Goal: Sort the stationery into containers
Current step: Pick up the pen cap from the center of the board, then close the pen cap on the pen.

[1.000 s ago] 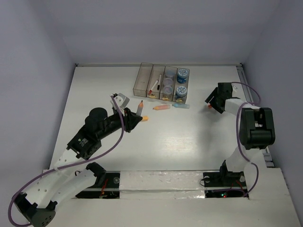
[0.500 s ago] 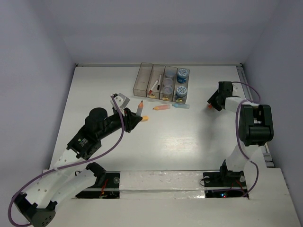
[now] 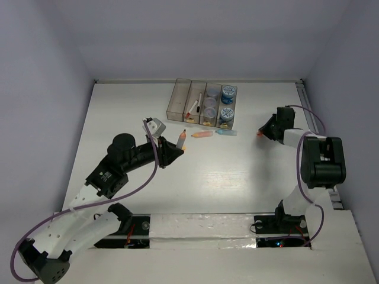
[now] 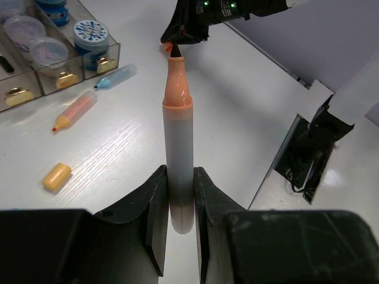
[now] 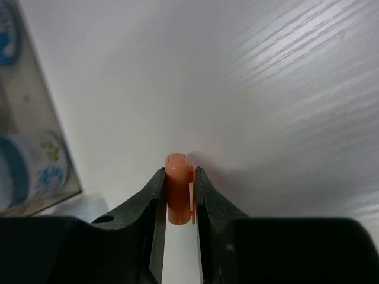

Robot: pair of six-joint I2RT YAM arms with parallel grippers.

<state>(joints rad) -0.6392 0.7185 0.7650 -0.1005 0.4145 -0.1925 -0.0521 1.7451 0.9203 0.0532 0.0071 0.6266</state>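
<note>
The left fingers [image 4: 155,207] pinch a grey marker [image 4: 178,136] that has no cap on. They hold it up in front of the containers [image 3: 177,102], a bit to the left. The right fingers [image 5: 155,201] press on both sides of a small orange cap [image 5: 175,189]. The cap lies on the tabletop [image 3: 237,177], well to the right of the containers. I think this cap goes on that marker. To do it well, squeeze the cap firmly, lift it straight up and bring it in front of the containers. Line its open end up with the marker's tip, then push gently. The cap is round and smooth, so it may slip or turn.
</note>
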